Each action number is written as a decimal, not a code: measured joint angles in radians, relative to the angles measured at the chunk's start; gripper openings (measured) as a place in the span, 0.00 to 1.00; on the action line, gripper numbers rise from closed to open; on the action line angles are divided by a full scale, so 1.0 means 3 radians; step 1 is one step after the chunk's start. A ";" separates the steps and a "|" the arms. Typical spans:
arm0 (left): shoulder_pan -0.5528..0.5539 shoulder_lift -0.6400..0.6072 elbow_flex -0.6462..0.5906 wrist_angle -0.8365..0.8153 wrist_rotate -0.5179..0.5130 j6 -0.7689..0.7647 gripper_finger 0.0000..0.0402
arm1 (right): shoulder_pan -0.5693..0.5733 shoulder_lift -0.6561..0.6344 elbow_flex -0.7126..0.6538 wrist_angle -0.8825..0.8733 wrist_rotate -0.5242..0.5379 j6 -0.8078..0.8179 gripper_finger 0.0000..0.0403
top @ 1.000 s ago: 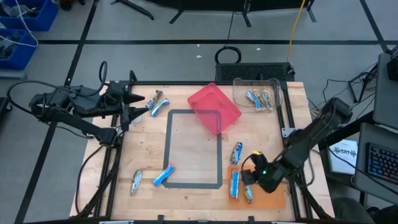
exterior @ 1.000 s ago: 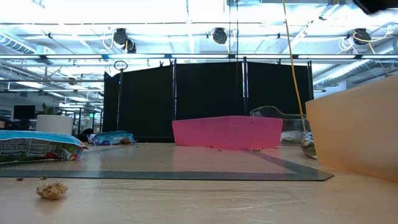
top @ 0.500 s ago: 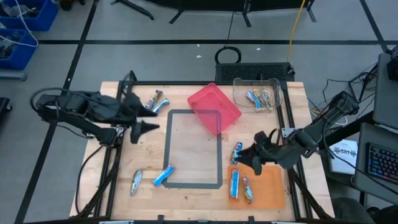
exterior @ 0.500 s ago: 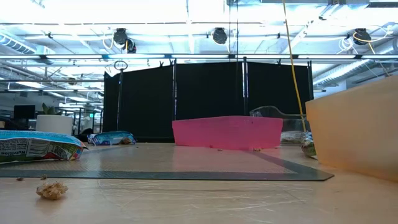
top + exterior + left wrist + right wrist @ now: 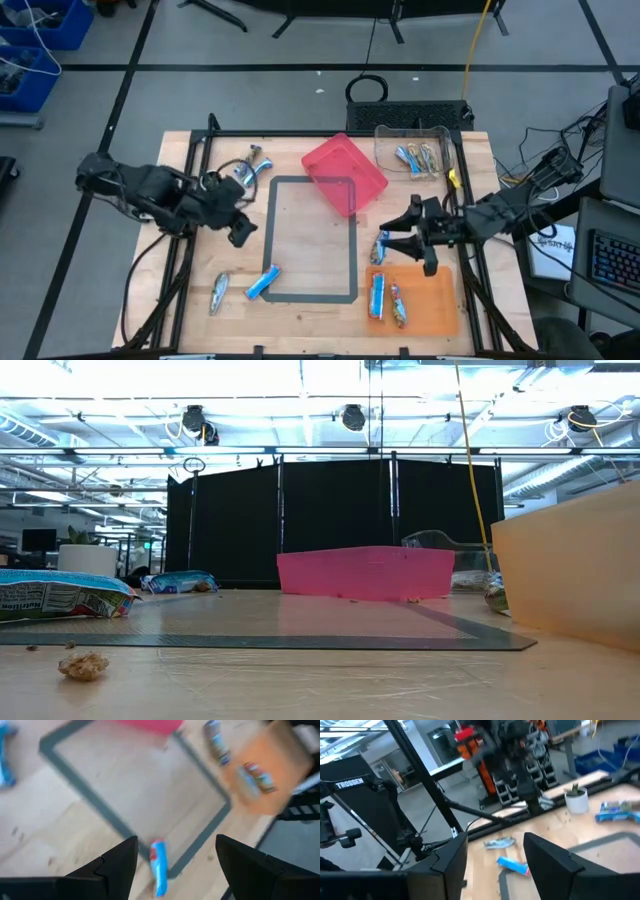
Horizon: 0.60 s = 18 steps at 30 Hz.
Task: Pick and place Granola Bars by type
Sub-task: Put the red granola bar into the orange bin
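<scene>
Granola bars lie scattered on the wooden table: a silver and blue pair (image 5: 252, 162) at the far left, a silver one (image 5: 218, 292) and a blue one (image 5: 263, 282) near the front, and a blue one (image 5: 381, 245) beside the orange tray (image 5: 440, 300). Two bars (image 5: 385, 298) lie in that tray. More lie in the clear bin (image 5: 415, 155). My left gripper (image 5: 240, 228) hangs open above the table's left part, tipped down; the blue front bar (image 5: 158, 867) shows below it. My right gripper (image 5: 392, 238) is open and level, pointing left, above the bar by the tray.
A pink tray (image 5: 345, 172) sits tilted at the far middle, over a corner of the grey taped rectangle (image 5: 312, 238). In the low view the orange tray's wall (image 5: 570, 570) stands at the right and a crumb (image 5: 83, 665) lies in front.
My right gripper has risen from the orange tray, moved toward the table's far edge and turned from pointing down to level, facing left. My left gripper has swung from the far left toward the table's middle, sinking, rolling and tipping downward. No bar has moved.
</scene>
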 joint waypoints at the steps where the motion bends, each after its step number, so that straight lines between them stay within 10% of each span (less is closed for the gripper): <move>1: -0.0028 0.0048 0.0000 -0.0059 0.0017 -0.0103 0.67 | -0.0015 -0.0020 0.0000 0.0020 -0.0002 -0.0050 0.47; 18: -0.0405 0.0974 0.0000 -0.0452 0.0590 -0.0463 0.67 | -0.0354 -0.0126 0.0000 0.0535 -0.0872 -0.0677 0.47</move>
